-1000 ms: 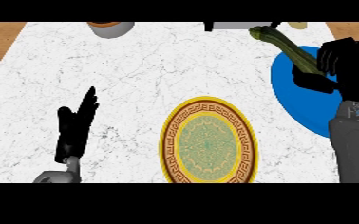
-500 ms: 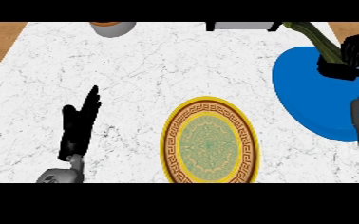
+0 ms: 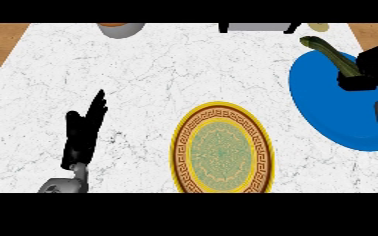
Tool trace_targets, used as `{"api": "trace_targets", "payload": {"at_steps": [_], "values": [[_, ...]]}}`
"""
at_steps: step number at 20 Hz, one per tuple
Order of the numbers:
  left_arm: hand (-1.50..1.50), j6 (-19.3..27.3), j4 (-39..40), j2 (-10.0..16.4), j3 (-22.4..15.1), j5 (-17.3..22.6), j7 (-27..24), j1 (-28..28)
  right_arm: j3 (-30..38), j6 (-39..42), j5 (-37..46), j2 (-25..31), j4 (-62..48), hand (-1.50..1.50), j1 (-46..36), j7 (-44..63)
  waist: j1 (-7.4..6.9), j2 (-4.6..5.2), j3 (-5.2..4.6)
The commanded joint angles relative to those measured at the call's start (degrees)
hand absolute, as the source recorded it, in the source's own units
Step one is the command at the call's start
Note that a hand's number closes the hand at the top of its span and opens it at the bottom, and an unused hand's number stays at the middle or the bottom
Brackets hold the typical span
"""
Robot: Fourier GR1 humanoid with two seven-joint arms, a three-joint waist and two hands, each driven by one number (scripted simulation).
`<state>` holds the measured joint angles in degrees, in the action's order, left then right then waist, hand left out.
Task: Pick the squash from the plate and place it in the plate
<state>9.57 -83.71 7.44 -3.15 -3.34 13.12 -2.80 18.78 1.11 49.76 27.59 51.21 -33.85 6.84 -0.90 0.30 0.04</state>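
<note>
A long dark green squash point(image 3: 330, 53) sticks out up and to the left over the blue plate point(image 3: 332, 110) at the right edge. My right hand point(image 3: 360, 74) is curled round its lower end, and most of that hand is cut off by the view's edge. A yellow plate point(image 3: 224, 150) with a patterned green middle lies at the lower centre with nothing on it. My left hand point(image 3: 83, 132) rests open at the lower left, fingers pointing up, well apart from both plates.
A grey bowl point(image 3: 122, 28) sits at the counter's far edge on the left. A dark and grey object point(image 3: 257, 27) and a small pale thing point(image 3: 319, 27) lie at the far edge on the right. Brown floor shows past both far corners.
My right hand with the squash has shifted right toward the view's edge, baring more of the blue plate. The left hand has barely moved.
</note>
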Motion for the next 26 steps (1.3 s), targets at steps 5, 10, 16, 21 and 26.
{"api": "trace_targets", "payload": {"at_steps": [5,10,16,21,26], "values": [[0.00,-1.5,1.0,0.8,1.7,1.2,-1.0,-0.1,0.3,7.0,-0.7,6.1,-18.1,-1.50,-1.8,-9.8,-0.25,0.14,0.04],[0.00,0.8,1.4,-2.1,-0.2,-1.0,-2.1,0.7,2.8,7.5,-6.7,4.4,-16.3,-1.50,-3.2,-19.6,0.29,-0.08,0.03],[0.00,-1.1,-0.2,0.7,2.4,1.2,1.6,-1.1,17.1,9.6,-23.3,2.8,-14.7,-1.50,-4.6,-27.0,1.57,-0.43,0.14],[0.00,0.3,3.0,-0.4,2.3,-0.5,-0.9,-2.1,21.3,17.4,-29.9,6.5,-17.6,-1.50,-3.2,-28.1,1.09,-0.19,-0.01],[0.00,-1.6,1.1,-0.3,2.0,0.3,-2.1,0.5,21.5,20.9,-32.2,10.0,-23.7,-1.50,0.5,-37.0,0.25,-0.01,0.04]]}}
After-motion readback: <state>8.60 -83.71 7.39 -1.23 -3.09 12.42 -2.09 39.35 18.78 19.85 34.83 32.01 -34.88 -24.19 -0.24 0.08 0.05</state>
